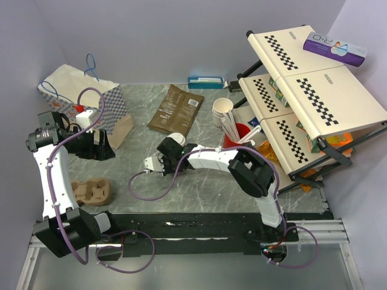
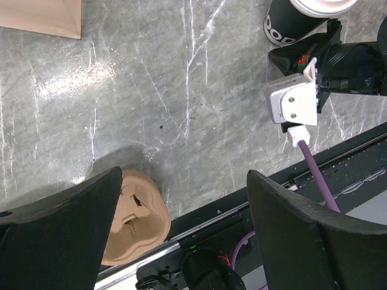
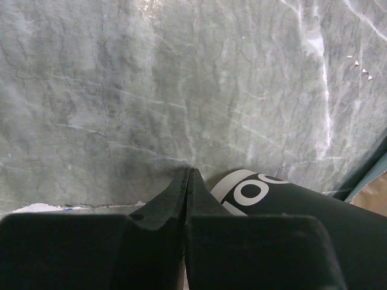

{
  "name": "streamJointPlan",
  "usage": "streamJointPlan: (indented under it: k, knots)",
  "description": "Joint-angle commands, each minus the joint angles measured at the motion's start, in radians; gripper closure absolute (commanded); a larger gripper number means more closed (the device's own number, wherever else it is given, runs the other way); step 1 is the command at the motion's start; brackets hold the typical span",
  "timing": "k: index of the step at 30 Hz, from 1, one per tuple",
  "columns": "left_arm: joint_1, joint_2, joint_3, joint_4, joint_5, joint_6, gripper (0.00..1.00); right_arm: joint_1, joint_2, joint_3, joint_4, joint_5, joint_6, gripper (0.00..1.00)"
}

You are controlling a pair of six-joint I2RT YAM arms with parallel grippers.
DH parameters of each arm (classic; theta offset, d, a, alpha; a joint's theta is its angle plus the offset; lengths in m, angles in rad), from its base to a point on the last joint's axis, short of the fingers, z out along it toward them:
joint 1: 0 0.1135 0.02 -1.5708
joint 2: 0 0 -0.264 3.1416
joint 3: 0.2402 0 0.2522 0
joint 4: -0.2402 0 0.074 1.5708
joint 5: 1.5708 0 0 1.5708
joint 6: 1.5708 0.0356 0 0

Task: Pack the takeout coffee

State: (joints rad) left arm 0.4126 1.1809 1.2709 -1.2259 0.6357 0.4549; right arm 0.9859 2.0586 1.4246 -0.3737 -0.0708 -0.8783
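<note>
The takeout coffee (image 1: 176, 141) is a black cup with white lettering and a white lid, standing mid-table; it also shows in the left wrist view (image 2: 289, 25) and the right wrist view (image 3: 290, 202). My right gripper (image 1: 164, 155) is shut and empty, its tips (image 3: 190, 172) low over the marble just left of the cup's base. My left gripper (image 1: 91, 145) is open and empty (image 2: 181, 199), held above the table beside a paper bag (image 1: 91, 99) with a blue check pattern. A brown pulp cup carrier (image 1: 91, 192) lies near the front left, partly under my left finger (image 2: 136, 217).
A brown pouch (image 1: 176, 109) lies at the back centre. A stack of cream cups (image 1: 222, 112) and a red cup of white sticks (image 1: 239, 134) stand by a tilted checkered rack (image 1: 314, 90) on the right. A blue box (image 1: 205, 81) sits by the back wall.
</note>
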Motion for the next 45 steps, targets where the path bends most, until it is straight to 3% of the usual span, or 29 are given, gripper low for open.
streamJointPlan:
  k: [1, 14, 34, 45]
  knots:
    - [-0.001, 0.0, -0.002, 0.002, 0.048, 0.005, 0.1, 0.005, -0.067, -0.033, 0.012, 0.006, 0.03, 1.0]
    - [-0.006, 0.0, -0.007, -0.001, 0.081, 0.005, 0.1, 0.005, -0.137, -0.096, 0.002, -0.009, 0.058, 1.0]
    - [-0.017, -0.007, -0.033, -0.001, 0.107, 0.041, 0.09, 0.017, -0.179, -0.012, -0.129, -0.053, 0.041, 1.0]
    - [-0.063, -0.046, -0.128, 0.029, 0.243, 0.12, 0.07, 0.042, -0.241, 0.042, -0.22, -0.113, 0.085, 1.0]
